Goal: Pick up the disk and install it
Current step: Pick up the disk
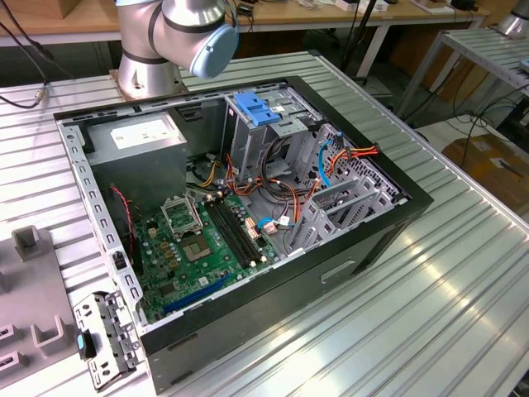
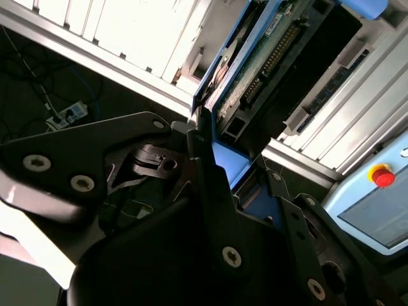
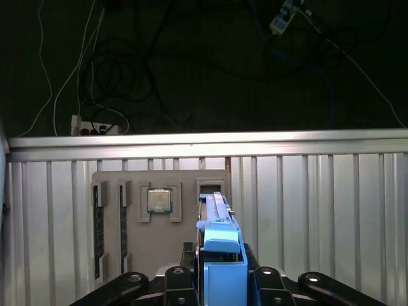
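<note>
In both wrist views my gripper (image 3: pixel 220 280) (image 2: pixel 239 173) is shut on the disk (image 3: pixel 218 217) (image 2: pixel 264 54). The disk is a flat drive in bright blue rails, held on edge between the black fingers (image 2: pixel 203 159). Its green circuit-board side shows in the second wrist view. In the first wrist view it hangs well above a grey parts tray (image 3: pixel 188 223), with its far end pointing down at the tray's empty slot. The open computer case (image 1: pixel 248 331) lies on the table in the exterior view, with a tall grey drive cage (image 1: pixel 248 149) topped by a blue latch.
The tray holds a processor (image 3: pixel 159 201) and memory sticks (image 3: pixel 99 223). Beyond the ribbed aluminium table's edge (image 3: pixel 204 141) lie floor cables and a power strip. A pendant with a red stop button (image 2: pixel 381 175) rests nearby. The arm's base (image 1: pixel 149 58) stands behind the case.
</note>
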Robot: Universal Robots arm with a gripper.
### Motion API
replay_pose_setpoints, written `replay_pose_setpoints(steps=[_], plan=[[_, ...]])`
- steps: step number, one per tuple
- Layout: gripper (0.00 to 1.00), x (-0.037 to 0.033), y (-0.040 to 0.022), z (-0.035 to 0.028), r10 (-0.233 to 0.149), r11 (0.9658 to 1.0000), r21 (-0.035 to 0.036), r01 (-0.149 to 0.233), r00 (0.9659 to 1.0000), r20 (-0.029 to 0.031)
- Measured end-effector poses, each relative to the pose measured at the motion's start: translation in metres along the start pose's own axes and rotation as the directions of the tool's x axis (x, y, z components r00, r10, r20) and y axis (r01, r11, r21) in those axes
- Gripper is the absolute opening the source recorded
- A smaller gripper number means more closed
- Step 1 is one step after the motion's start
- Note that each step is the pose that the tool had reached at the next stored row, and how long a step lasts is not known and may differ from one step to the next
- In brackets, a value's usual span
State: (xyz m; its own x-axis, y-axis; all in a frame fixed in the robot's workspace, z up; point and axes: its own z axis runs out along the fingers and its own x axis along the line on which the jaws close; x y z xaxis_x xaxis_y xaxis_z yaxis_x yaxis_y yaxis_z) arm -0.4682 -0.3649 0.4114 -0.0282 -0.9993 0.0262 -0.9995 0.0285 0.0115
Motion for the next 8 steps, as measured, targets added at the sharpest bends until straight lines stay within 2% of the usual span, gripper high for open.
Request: replay_pose_setpoints(steps=[8], plan=[[0.37,0.0001,0.0000,-0.0048,0.000,1.0000,-0.0016,0.000,1.0000,-0.0001]])
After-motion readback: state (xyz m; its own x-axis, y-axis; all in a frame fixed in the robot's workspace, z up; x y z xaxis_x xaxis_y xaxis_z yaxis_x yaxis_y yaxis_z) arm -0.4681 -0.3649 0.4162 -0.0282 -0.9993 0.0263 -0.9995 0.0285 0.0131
